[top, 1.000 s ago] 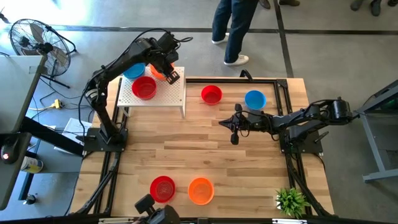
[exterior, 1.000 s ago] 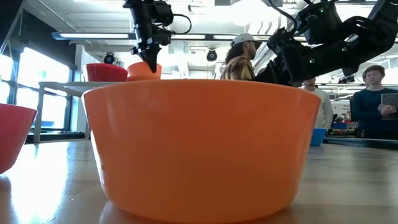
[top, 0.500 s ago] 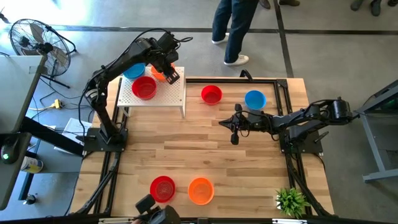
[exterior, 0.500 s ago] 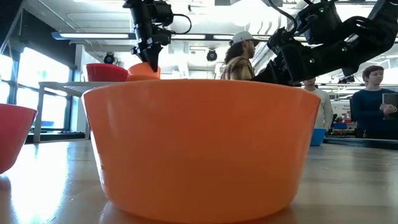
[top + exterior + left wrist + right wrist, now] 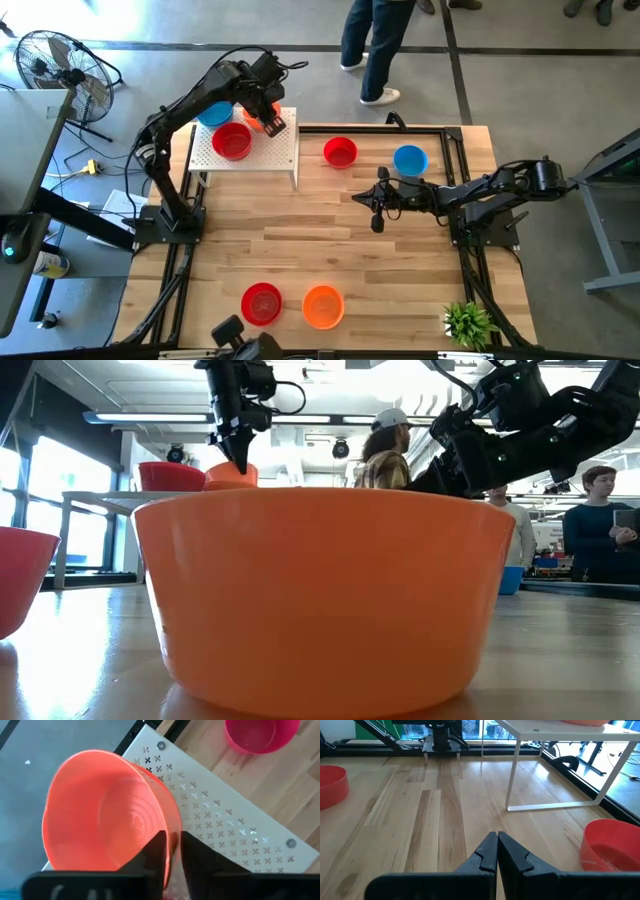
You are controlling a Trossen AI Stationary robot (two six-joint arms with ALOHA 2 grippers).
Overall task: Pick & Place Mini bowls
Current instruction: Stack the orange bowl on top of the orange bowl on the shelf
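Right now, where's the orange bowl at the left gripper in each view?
High view: orange bowl at the white stand's back edge, mostly under the left gripper.
Low view: upper left, on the stand, under the gripper tip.
Left wrist view: fills the left half, its rim between the fingers.
Right wrist view: only a sliver of an orange bowl on the stand; can't confirm.
Shared landmark: the white stand.

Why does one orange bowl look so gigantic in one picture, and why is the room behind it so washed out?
Low view: the orange bowl on the table's near edge sits right by the lens, so it fills the frame; bright ceiling lights and windows behind blow out the background. High view: the same bowl looks as small as the others, under even light. Left wrist view: another orange bowl glows slightly soft, close to the camera.
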